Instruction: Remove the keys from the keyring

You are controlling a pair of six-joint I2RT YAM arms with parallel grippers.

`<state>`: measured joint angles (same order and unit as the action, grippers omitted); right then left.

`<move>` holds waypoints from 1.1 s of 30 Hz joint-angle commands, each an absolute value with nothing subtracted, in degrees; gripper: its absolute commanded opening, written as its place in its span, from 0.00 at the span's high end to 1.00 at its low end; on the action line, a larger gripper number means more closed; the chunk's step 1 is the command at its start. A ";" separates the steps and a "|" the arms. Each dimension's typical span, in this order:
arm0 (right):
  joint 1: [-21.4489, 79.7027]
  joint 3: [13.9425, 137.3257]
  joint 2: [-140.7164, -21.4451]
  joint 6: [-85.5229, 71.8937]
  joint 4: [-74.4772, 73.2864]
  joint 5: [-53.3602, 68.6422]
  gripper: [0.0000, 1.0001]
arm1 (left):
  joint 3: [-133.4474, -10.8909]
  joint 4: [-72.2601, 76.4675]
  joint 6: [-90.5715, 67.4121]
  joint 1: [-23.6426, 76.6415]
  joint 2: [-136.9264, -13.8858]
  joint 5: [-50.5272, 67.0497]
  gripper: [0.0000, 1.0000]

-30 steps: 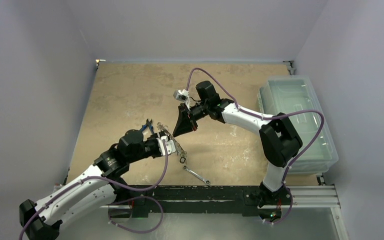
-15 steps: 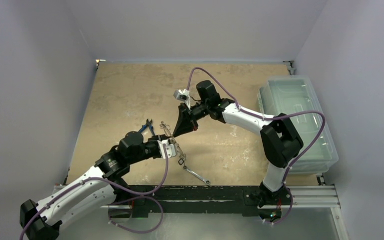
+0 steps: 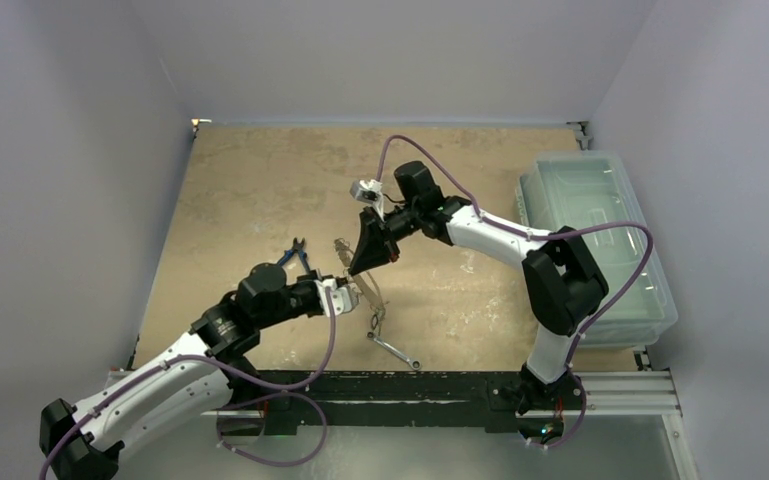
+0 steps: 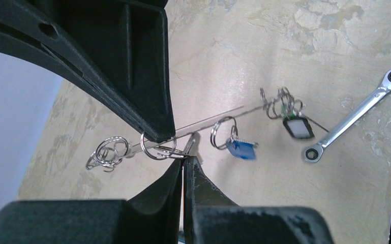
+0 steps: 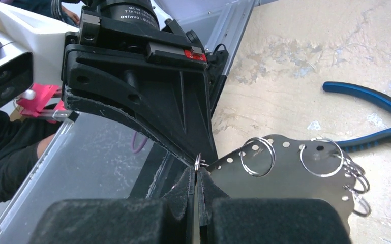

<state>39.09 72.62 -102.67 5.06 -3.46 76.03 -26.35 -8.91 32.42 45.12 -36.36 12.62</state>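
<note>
Left gripper (image 4: 183, 165) and right gripper (image 5: 197, 174) both clamped tight on the keyring (image 4: 218, 117), bracing it between them so the keys (image 4: 241, 149) hang clear for stripping.

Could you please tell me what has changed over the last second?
The keyring has shifted slightly to the right in the top view. Its far end now lies by the right gripper, and the hanging keys have swung nearer the wrench. The arms barely moved. The right gripper stays shut on the keyring, and the left gripper has just closed on it. The wrench, pliers and clear bin are unmoved.
</note>
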 commanded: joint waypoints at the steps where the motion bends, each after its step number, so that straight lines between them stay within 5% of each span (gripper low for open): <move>1: 39.34 74.63 -99.49 7.65 -5.27 78.33 1.00 | -27.34 -8.33 32.09 45.08 -34.89 12.48 1.00; 10: 39.29 75.97 -99.84 10.02 -8.11 77.90 1.00 | -28.49 -11.95 34.04 45.04 -33.93 13.40 1.00; 12: 39.36 75.47 -99.85 7.43 -5.77 77.52 1.00 | -27.97 -11.18 34.50 45.05 -33.92 13.03 0.89; 16: 39.31 73.12 -99.50 -0.45 2.49 75.74 1.00 | -26.90 -9.36 34.98 45.05 -33.46 13.53 0.88; 20: 38.08 65.67 -99.28 -23.93 28.96 75.00 1.00 | -25.93 -7.09 34.63 45.07 -33.48 11.40 0.82; 23: 36.44 55.81 -102.08 -61.74 80.94 71.85 1.00 | -25.71 -6.65 33.89 45.02 -33.57 11.68 0.76; 26: 35.88 59.30 -108.87 -82.68 102.60 72.51 1.00 | -25.09 -5.76 33.24 45.04 -33.40 10.93 0.74; 33: 35.45 57.11 -109.49 -81.64 98.89 68.42 1.00 | -24.85 -5.33 31.49 45.03 -32.39 8.34 0.73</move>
<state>35.46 57.80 -112.20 -74.67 78.35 71.70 -24.71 -7.75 33.54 45.12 -33.65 10.02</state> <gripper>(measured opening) 0.007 0.264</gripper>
